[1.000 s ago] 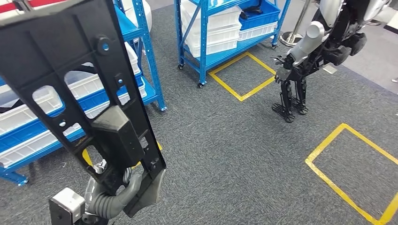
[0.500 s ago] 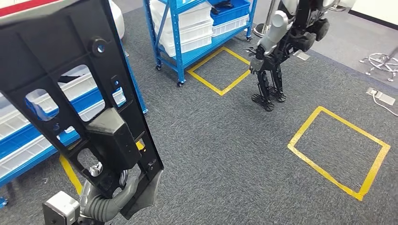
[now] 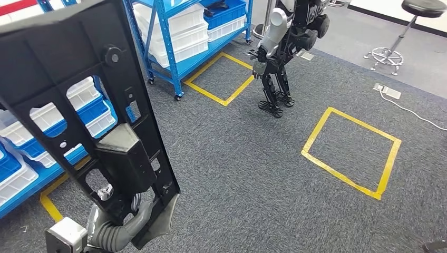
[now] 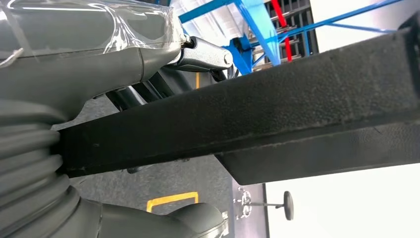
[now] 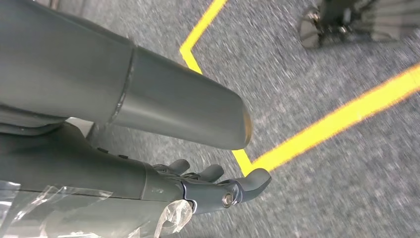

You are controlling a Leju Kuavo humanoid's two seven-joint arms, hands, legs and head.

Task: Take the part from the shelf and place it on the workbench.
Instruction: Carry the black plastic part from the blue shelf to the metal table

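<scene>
Floor [image 3: 253, 174]: grey carpet with yellow tape squares [image 3: 350, 153].
Second robot [image 3: 279, 47]: stands beside a taped square near the racks.
Stool [image 3: 403, 31]: far corner, on smooth grey floor.
Cable [image 3: 416, 113]: runs from a floor box [image 3: 387, 90].

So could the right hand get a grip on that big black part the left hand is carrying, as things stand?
Probably not right away. The right hand hangs low over the carpet, holding nothing, while the left hand grips the black part at its lower end on the robot's left side. Nothing blocks the way, but the arm would have to rise and cross over.
</scene>
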